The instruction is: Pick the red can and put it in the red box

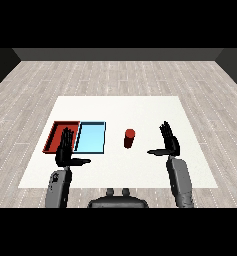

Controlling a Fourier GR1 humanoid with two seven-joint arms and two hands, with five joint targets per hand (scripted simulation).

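**Can upright between blue tray and right hand**

At the far left of the bench [140, 107] lies the red tray [57, 131], nothing in it that shows. The left hand [65, 150] hovers over its near edge, fingers straight and thumb out to the side, holding nothing. Just beside the red tray, touching along one side, lies the blue tray [91, 137].

Next comes the can [129, 138], standing upright on the bare bench, long axis vertical, near the blue tray's right edge but apart from it. It has not been picked up.

Farther right, the right hand [169, 143] is open too, fingers straight up and thumb pointing left toward the can, with a clear gap between them. The can lies to this hand's left and slightly ahead of it.

The right hand looks the nearer of the two, with no tray in its way. A sideways reach leftward should bring palm and thumb round the upright can; the carry then has to cross the blue tray to reach the red one.
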